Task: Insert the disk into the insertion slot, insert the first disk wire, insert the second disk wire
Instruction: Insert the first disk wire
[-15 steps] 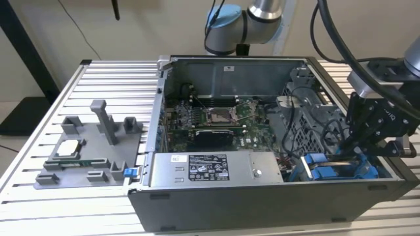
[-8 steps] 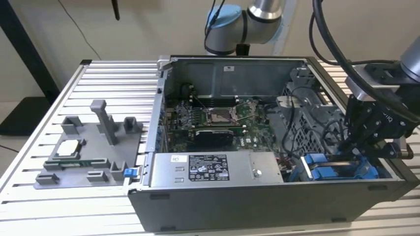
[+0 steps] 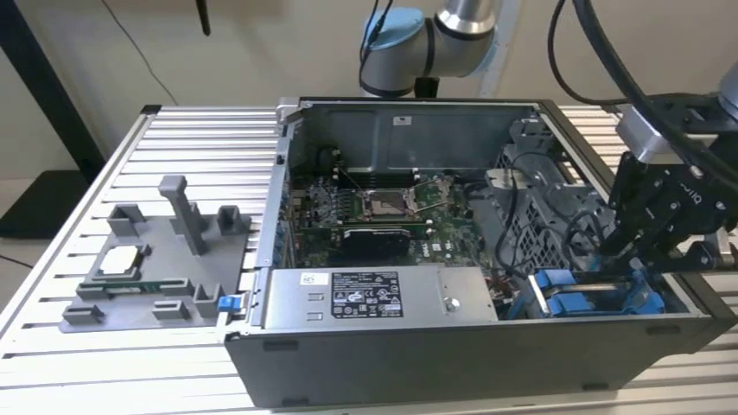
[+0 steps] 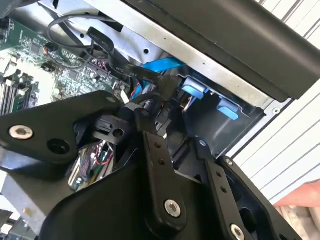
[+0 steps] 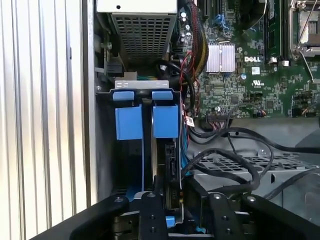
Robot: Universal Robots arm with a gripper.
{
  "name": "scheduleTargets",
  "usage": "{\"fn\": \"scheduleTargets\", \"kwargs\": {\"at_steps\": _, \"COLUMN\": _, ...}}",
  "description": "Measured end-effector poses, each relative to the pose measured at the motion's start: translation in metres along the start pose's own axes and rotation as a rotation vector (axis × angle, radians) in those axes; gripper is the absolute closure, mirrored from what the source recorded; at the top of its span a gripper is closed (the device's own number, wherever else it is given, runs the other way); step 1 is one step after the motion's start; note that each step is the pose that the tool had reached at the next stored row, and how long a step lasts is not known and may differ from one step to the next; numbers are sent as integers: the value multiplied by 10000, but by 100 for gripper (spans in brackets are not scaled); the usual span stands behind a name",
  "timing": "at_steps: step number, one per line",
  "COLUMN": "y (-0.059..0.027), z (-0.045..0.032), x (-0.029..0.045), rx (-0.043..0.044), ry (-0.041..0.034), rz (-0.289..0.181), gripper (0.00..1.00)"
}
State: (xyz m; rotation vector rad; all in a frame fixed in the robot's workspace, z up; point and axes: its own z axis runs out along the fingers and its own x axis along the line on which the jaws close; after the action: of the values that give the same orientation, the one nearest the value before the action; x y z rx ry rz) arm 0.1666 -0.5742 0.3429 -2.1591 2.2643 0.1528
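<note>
Tool (image 3: 623, 258) sits over disk (image 3: 580, 298) at 4 o'clock of case (image 3: 461, 359), exterior view; tool state cannot be told.

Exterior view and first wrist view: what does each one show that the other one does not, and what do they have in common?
The exterior view adds the grey fixture tray beside the open computer case, the arm's blue-capped joint and the power supply's labelled top. The first wrist view adds a close look at the silver heatsink and the perforated plate under black cables. Both show the green motherboard, the blue carriers and the hand at those carriers.
</note>
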Motion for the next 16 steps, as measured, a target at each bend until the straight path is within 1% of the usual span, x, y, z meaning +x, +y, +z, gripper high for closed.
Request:
{"fn": "scheduleTargets", "kwargs": {"at_steps": 4, "y": 11, "z": -166, "x": -15, "rx": -1, "ry": -1, "rz": 0, "gripper": 0}}
{"fn": "scheduleTargets", "kwargs": {"at_steps": 6, "y": 14, "z": -208, "x": -18, "rx": -1, "ry": 1, "rz": -1, "gripper": 0}}
{"fn": "scheduleTargets", "kwargs": {"at_steps": 7, "y": 14, "z": -211, "x": -19, "rx": 0, "ry": 3, "rz": 0, "gripper": 0}}
{"fn": "scheduleTargets", "kwargs": {"at_steps": 10, "y": 16, "z": -218, "x": -23, "rx": 6, "ry": 44, "rz": 0, "gripper": 0}}
{"fn": "scheduleTargets", "kwargs": {"at_steps": 16, "y": 17, "z": -220, "x": -23, "rx": 7, "ry": 58, "rz": 3, "gripper": 0}}
